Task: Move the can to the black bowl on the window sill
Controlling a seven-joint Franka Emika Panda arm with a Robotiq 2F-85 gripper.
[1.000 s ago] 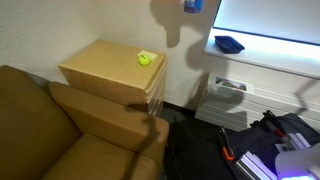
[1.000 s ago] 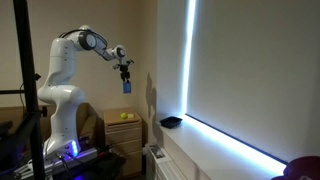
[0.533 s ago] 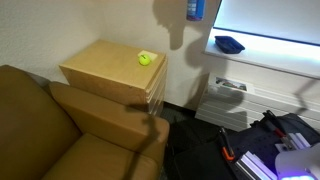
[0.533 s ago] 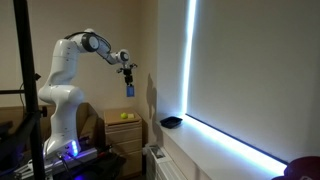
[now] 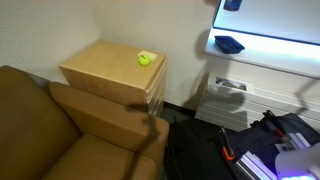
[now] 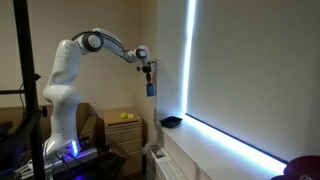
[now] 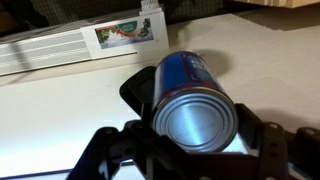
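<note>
The can (image 7: 195, 105) is clamped between closed jaws; it should be centred over the bowl (image 6: 171, 122), held upright, then lowered

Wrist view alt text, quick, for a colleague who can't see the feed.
The jaws hold the can, blue with its silvery end facing the camera, above a white surface. A white vented unit with a colourful label lies behind.

Arm (image 6: 62, 78): white, smooth rounded segments (dark rings at the joints)
Base (image 6: 64, 135): white, blue glow at its foot
Tool (image 7: 190, 140): black, chunky angular links
</note>
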